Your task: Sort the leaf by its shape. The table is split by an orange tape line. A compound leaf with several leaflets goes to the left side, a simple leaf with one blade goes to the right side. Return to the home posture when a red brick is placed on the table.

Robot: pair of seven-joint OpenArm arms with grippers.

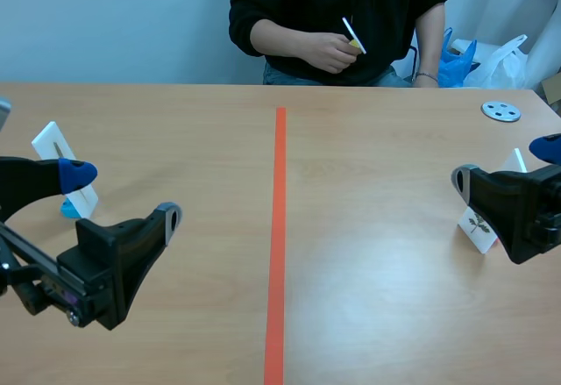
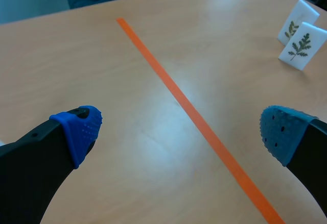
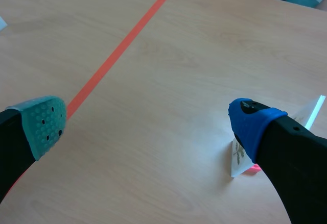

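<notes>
A white card with a compound leaf print (image 1: pixel 478 225) stands on a red base right of the orange tape line (image 1: pixel 279 227). A second card (image 1: pixel 518 159) stands just behind it. Both cards (image 2: pixel 300 45) (image 2: pixel 297 22) show in the left wrist view, far ahead. My right gripper (image 1: pixel 504 164) hangs open just above them, and the nearer card (image 3: pixel 237 157) sits beside its blue-padded finger. My left gripper (image 1: pixel 123 196) is open and holds nothing. Close behind it stands another white card (image 1: pixel 61 161) on a blue base. A person's hand holds a further card (image 1: pixel 353 36).
A grey disc (image 1: pixel 500 110) lies at the back right of the table. The person sits across the table at the far edge. Plastic bags (image 1: pixel 491 56) lie behind the back right corner. Bare wood runs along both sides of the tape line (image 2: pixel 194 117).
</notes>
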